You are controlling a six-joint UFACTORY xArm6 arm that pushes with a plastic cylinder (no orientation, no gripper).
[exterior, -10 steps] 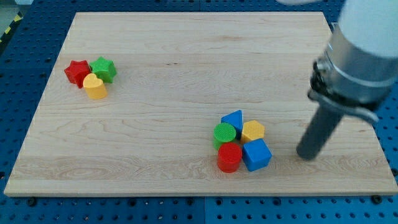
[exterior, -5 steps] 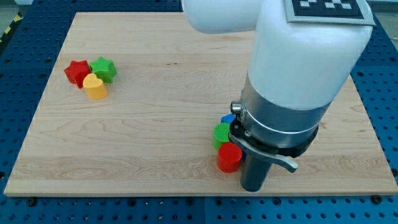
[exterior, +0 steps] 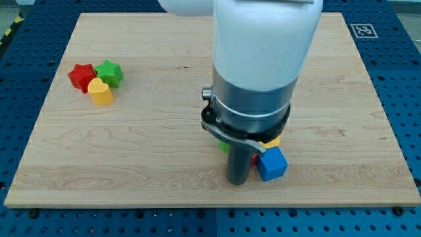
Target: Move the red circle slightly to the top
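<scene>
My arm fills the middle of the camera view and its dark rod comes down at the lower middle of the board. My tip rests on the wood just left of the blue cube. The red circle is almost wholly hidden behind the rod; only a thin red sliver shows between rod and blue cube. A bit of the green circle peeks out at the rod's left. A strip of the yellow block shows above the blue cube. The blue triangle is hidden.
At the board's upper left sit a red star, a green star and a yellow heart, touching one another. The wooden board lies on a blue perforated table.
My arm has swept from the view's right to the left, along the bottom of the cluster. The rod now covers the red circle, which showed fully before.
</scene>
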